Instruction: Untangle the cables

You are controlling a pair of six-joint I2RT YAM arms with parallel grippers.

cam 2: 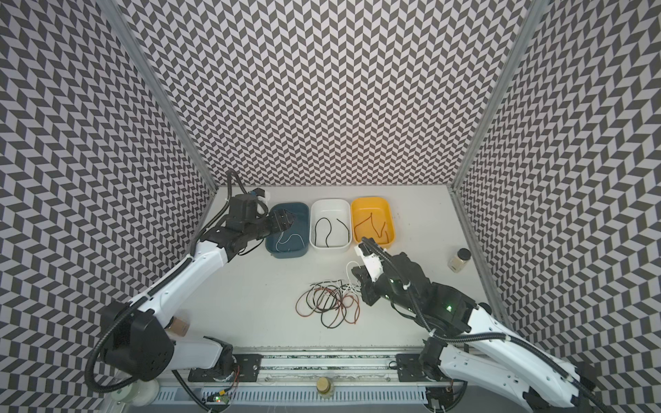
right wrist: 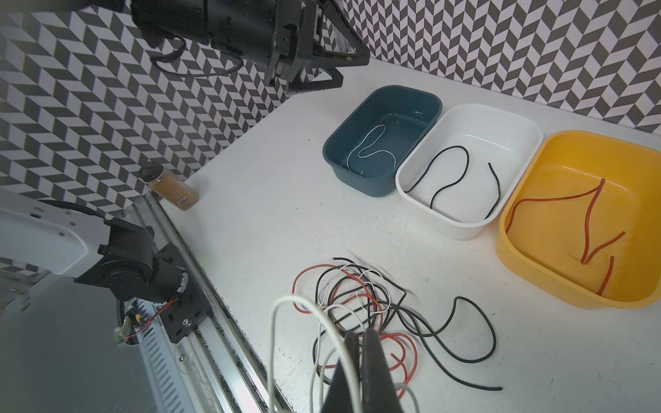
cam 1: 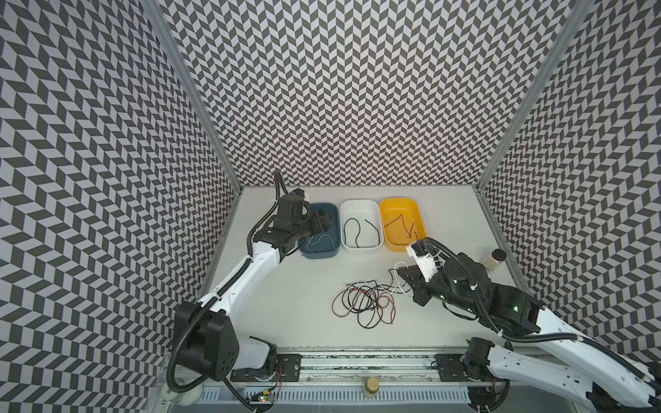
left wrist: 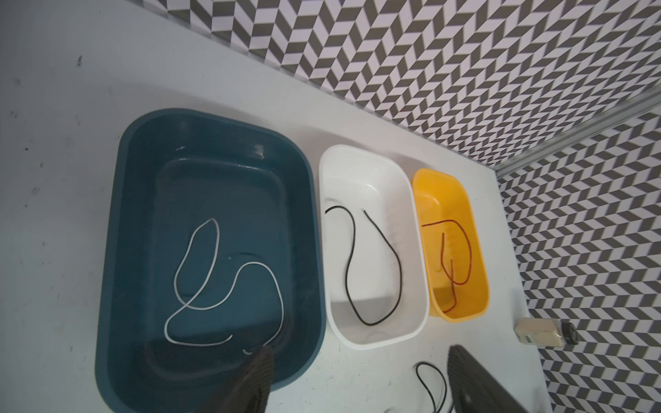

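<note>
while right claw [right wrist: 359, 334] pinches white cable [right wrist: 272, 343], tangle [right wrist: 361, 296] nearby

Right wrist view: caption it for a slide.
Right gripper pinches a white cable from the tangle; three bins hold sorted cables.

Three tubs: blue tub [left wrist: 232, 200], white tub [left wrist: 368, 171], yellow tub [left wrist: 443, 193]. One white cable [left wrist: 257, 264], one black cable [left wrist: 353, 243] binned; red-orange cables [right wrist: 588, 219] and the tangle [right wrist: 357, 286] I can't count. Two jars on my table [cam 1: 286, 286]: right jar [cam 1: 494, 259], left jar [right wrist: 171, 189].
</note>
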